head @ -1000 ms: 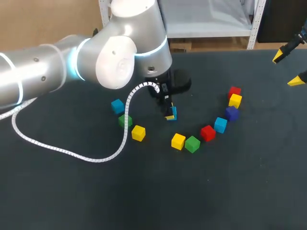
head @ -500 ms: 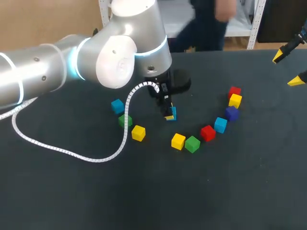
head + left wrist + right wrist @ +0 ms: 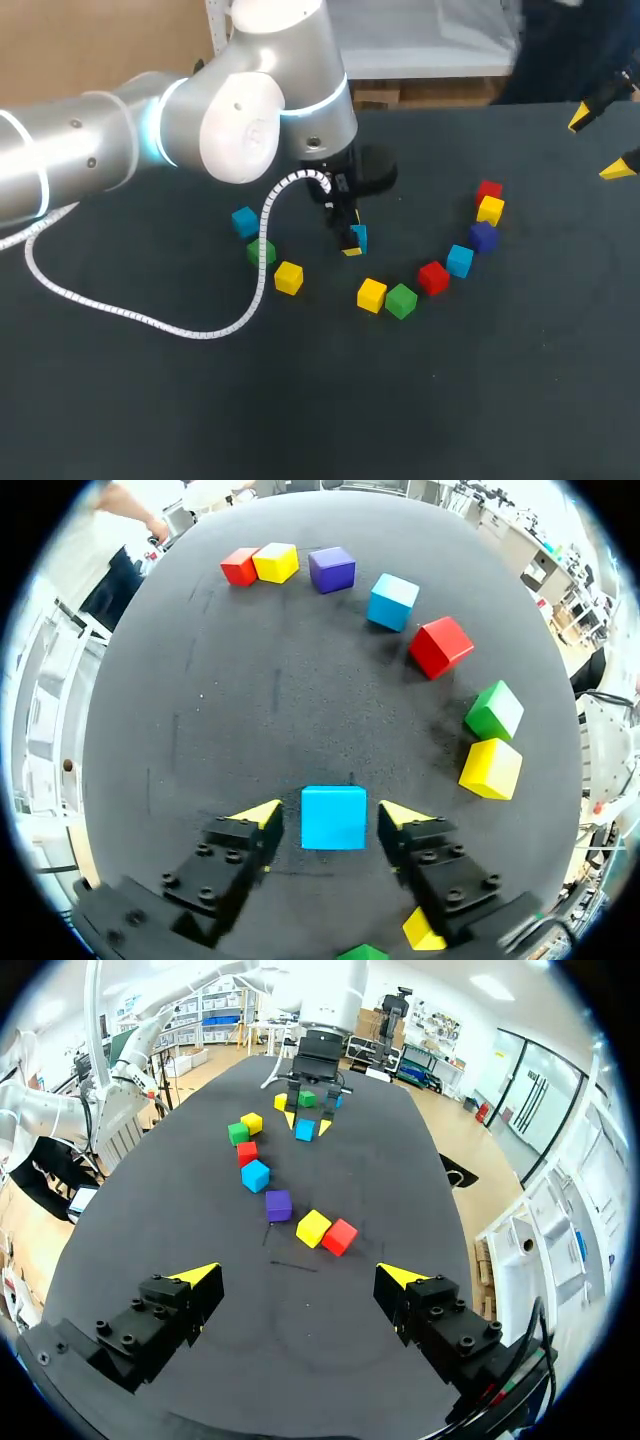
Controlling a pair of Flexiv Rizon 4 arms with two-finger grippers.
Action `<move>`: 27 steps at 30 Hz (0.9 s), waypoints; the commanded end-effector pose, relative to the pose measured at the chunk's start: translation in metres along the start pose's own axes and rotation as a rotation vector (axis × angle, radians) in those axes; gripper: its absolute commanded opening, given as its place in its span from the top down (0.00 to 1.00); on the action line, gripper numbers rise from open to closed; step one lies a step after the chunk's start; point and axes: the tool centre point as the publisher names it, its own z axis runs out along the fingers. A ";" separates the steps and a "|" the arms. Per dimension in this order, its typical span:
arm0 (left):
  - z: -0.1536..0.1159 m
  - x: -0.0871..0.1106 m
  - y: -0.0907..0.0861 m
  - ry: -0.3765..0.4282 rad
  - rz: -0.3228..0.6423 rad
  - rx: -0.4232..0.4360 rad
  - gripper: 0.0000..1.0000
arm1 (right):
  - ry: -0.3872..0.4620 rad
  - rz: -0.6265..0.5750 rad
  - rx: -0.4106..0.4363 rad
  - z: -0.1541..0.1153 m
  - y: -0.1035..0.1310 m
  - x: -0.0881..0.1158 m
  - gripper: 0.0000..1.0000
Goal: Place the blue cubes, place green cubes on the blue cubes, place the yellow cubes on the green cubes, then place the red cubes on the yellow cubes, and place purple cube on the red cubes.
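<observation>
My left gripper (image 3: 353,240) stands over the table's middle, and a blue cube (image 3: 359,236) rests on the black surface between its fingers. In the left wrist view that blue cube (image 3: 334,818) lies between the yellow tips of the left gripper (image 3: 330,815) with a small gap on each side, so it is open. Ahead of it curve a yellow cube (image 3: 491,768), green cube (image 3: 495,710), red cube (image 3: 440,646), blue cube (image 3: 392,601), purple cube (image 3: 332,569), yellow cube (image 3: 276,562) and red cube (image 3: 239,566). My right gripper (image 3: 600,143) hangs open and empty at the far right.
Left of my left gripper sit another blue cube (image 3: 245,221), a green cube (image 3: 261,252) and a yellow cube (image 3: 289,277). A white coiled cable (image 3: 150,320) trails from the left arm across the table's left half.
The left gripper's fingers have spread apart and let go of the blue cube, which stays on the table. The right arm has not moved.
</observation>
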 end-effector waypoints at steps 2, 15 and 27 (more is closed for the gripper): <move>-0.003 -0.001 0.006 0.002 -0.003 0.009 0.00 | 0.001 0.000 0.003 0.000 0.001 0.000 0.00; -0.053 0.009 -0.007 -0.004 0.039 -0.009 0.00 | 0.001 0.000 0.003 0.000 0.001 0.000 0.00; -0.104 0.057 -0.023 0.059 0.275 0.029 0.00 | 0.001 0.000 0.003 0.000 0.001 0.000 0.00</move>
